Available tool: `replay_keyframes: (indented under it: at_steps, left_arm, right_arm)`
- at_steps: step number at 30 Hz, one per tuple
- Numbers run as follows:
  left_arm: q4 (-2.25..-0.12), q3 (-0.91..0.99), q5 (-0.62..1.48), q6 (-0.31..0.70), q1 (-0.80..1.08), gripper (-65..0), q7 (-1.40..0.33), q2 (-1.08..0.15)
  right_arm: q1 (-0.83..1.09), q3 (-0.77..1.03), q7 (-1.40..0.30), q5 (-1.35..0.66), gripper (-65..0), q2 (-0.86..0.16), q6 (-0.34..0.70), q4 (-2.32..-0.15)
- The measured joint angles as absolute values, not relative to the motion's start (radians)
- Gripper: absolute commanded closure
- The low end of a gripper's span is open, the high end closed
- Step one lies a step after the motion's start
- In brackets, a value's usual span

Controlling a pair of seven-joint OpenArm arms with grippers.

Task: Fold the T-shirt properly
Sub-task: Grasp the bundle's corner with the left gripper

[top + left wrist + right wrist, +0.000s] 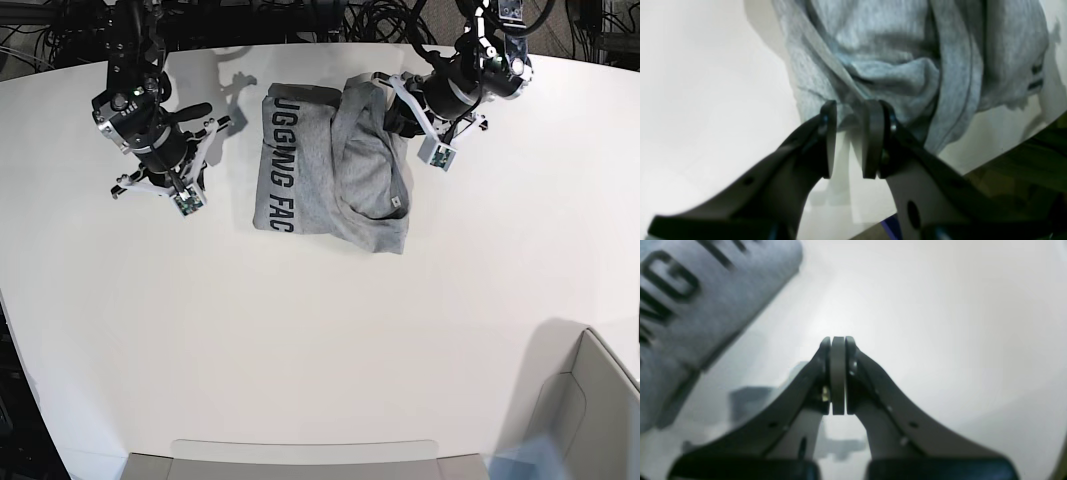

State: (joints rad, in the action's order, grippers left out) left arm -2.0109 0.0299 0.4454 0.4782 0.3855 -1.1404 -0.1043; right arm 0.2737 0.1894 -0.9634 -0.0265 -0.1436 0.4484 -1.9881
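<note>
The heather-grey T-shirt (335, 165) lies partly folded at the back middle of the white table (300, 330), with black block lettering along its left side. My left gripper (398, 118) is at the shirt's upper right edge. In the left wrist view it (848, 111) is open, its tips at a bunched hem of the shirt (893, 56), with table showing between the pads. My right gripper (203, 117) is left of the shirt and apart from it. In the right wrist view it (838, 340) is shut and empty, with the lettered cloth (700, 290) at the upper left.
A grey bin (590, 400) stands at the table's front right corner. Cables and dark arm mounts (300, 15) line the back edge. The table's edge (1007, 146) runs close behind the shirt in the left wrist view.
</note>
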Motion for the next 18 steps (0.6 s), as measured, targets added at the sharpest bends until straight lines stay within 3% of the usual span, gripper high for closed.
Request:
replay_keyframes:
  at_steps: [10,15,18]
  left_arm:
    - [-2.011,0.066,0.688,0.476,0.385,-14.7,-1.147,-0.108]
    - [-2.010,0.101,0.712,0.474,0.385,-14.7,-1.174,-0.108]
    - [-1.993,0.107,0.712,0.375,0.385,-15.8,-1.165,-0.109]
  right_arm:
    - [0.307,0.192,-0.962,-0.075,0.0,-0.173,0.448,-1.971]
    - [0.307,0.191,-0.962,-0.075,-2.1,-0.171,0.448,-1.971]
    - [0.319,0.191,-0.958,-0.075,-5.1,-0.171,0.448,-1.971]
